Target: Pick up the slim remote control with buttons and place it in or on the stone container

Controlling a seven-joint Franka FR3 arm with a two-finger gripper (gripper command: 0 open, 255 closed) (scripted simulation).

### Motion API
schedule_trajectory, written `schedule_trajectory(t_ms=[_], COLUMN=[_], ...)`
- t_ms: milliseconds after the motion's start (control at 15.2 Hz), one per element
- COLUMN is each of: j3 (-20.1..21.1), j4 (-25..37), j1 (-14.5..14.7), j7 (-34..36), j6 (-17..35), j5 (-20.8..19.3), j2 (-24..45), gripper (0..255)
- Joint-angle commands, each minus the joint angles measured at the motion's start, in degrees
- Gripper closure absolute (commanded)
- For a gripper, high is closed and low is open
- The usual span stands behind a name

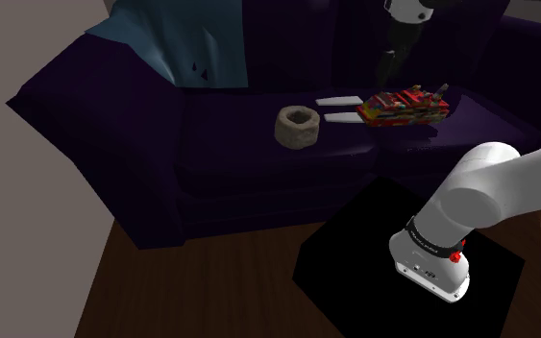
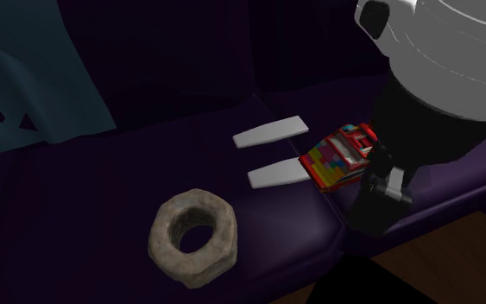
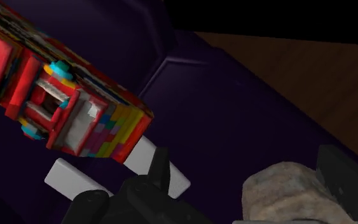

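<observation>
Shoulder view, L→R: blue blanket (image 1: 177,43) drapes over the back of the purple sofa (image 1: 95,144), its top cut off. Stone container (image 1: 297,126), a rough grey ring, sits mid-seat with bare cushion around it. Near it on the right are two flat white slabs, rear slab (image 1: 335,100) and front slab (image 1: 345,117), lying apart. No buttons show, so can't tell which is the remote. Front slab's end meets a blocky red toy (image 1: 403,106). Gripper (image 1: 387,69) hangs near the toy, black on dark. Wrist view shows its fingers apart, clasping nothing. Wood floor (image 1: 210,288) lies below the seat edge.
</observation>
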Motion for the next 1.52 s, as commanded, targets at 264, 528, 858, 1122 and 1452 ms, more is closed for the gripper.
schedule_trajectory(t_ms=[264,528,858,1122,1452], j3=[-9.6,-16.0,-23.6,-28.0,-27.8], j4=[2.1,5.4,11.4,17.8,27.9], j1=[2.1,4.5,7.9,9.4,6.0], j7=[-15.5,-26.2,-41.0,-54.5,-70.8], j6=[7.4,12.5,18.0,20.9,21.3], j5=[-2.7,-2.2,2.7,10.6,22.3], j2=[8.3,16.1,28.1,39.8,55.2], gripper=[0,0,0,0,0])
